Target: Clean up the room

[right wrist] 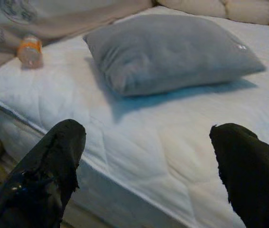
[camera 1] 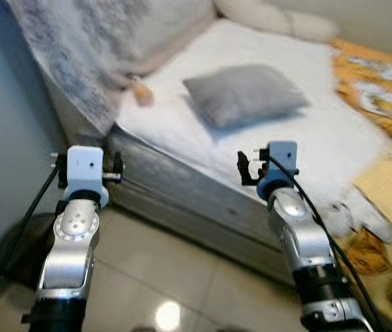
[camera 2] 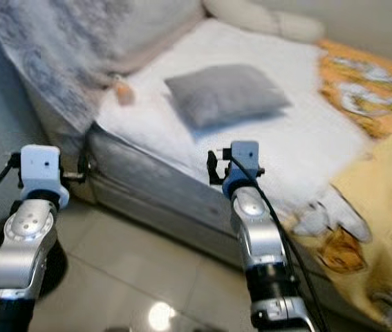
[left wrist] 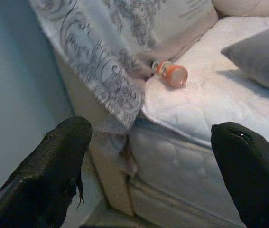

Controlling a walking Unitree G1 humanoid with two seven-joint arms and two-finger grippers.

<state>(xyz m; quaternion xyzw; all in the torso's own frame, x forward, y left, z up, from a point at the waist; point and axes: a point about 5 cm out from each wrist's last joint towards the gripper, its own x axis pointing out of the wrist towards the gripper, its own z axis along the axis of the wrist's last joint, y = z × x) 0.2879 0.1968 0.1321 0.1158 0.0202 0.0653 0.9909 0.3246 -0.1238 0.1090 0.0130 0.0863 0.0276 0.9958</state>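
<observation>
A bed with a white mattress (camera 1: 278, 131) stands before me. On it lies a grey pillow (camera 1: 245, 93) near the middle. A small bottle with an orange label (left wrist: 171, 73) lies on its side near the mattress corner, beside a patterned grey-white blanket (camera 1: 92, 41). My left gripper (left wrist: 148, 166) is open, held in front of the bed's corner and below the bottle. My right gripper (right wrist: 148, 161) is open too, raised at the mattress edge and facing the pillow. Neither holds anything.
A yellow-orange printed cover (camera 1: 379, 83) lies on the bed's right side and hangs to the floor. White cushions (camera 1: 278, 17) lie at the far end. A grey wall (camera 1: 2, 138) stands on the left, a dark round base (camera 1: 23, 249) beneath it. Glossy tiles (camera 1: 175, 283) cover the floor.
</observation>
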